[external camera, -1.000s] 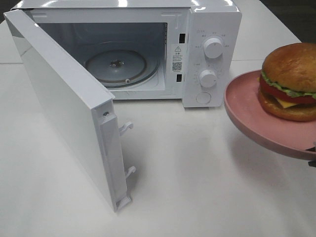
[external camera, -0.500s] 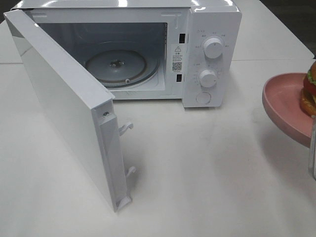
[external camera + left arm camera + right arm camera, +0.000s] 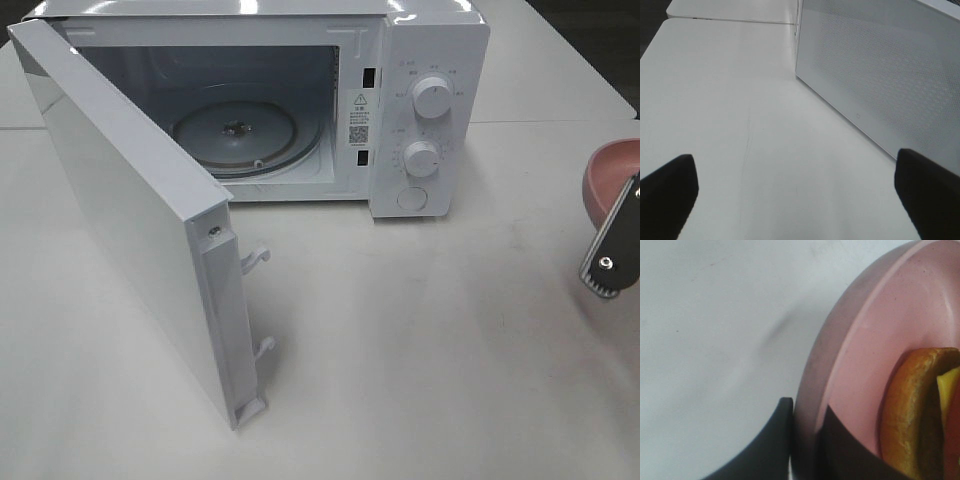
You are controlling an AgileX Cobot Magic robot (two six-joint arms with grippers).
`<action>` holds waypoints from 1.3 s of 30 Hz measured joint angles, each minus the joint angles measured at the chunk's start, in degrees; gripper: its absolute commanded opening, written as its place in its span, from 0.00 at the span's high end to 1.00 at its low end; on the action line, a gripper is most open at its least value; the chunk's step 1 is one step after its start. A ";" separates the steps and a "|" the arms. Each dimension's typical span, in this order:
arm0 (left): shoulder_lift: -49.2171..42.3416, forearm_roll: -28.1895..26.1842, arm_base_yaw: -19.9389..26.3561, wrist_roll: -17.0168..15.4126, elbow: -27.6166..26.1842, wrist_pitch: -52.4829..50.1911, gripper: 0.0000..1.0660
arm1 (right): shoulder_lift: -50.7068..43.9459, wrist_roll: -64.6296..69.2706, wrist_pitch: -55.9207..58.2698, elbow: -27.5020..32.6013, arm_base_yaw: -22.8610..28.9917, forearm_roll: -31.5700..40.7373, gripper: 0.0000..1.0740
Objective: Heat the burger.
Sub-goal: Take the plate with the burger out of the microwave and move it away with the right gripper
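Two grippers: our right gripper (image 3: 805, 440) pinches the plate (image 3: 865, 355) rim, burger (image 3: 912, 410) aboard; our left gripper (image 3: 795, 195) gapes, empty.

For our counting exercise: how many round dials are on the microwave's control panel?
2: upper dial near the panel's top, lower dial directly beneath it. Below sits a round button, not a dial.

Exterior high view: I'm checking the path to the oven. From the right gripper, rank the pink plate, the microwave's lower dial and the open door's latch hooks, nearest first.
From the right gripper:
1. Pink plate, clamped at its rim, far right.
2. Lower dial, on the microwave's control panel, centre-right.
3. Latch hooks, on the open door's edge, left of centre.
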 measured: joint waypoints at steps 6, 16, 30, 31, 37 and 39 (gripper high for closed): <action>0.00 0.00 0.00 0.00 0.00 0.00 0.05 | 4.70 12.32 1.78 0.00 0.00 -5.04 1.00; 0.00 0.00 0.00 0.00 0.00 0.00 0.05 | 14.32 25.55 2.98 -0.40 0.00 -8.14 1.00; 0.00 0.00 0.00 0.00 0.00 0.00 0.05 | 31.74 46.75 6.25 -6.07 0.00 -8.77 1.00; 0.00 0.00 0.00 0.00 0.00 0.00 0.05 | 32.72 47.84 6.25 -6.13 0.00 -8.82 1.00; 0.00 0.00 0.00 0.00 0.00 0.00 0.05 | 36.90 53.46 6.19 -6.30 0.00 -10.14 0.99; 0.00 0.00 0.00 0.00 0.00 0.00 0.05 | 38.27 55.35 6.19 -6.30 0.00 -10.37 0.98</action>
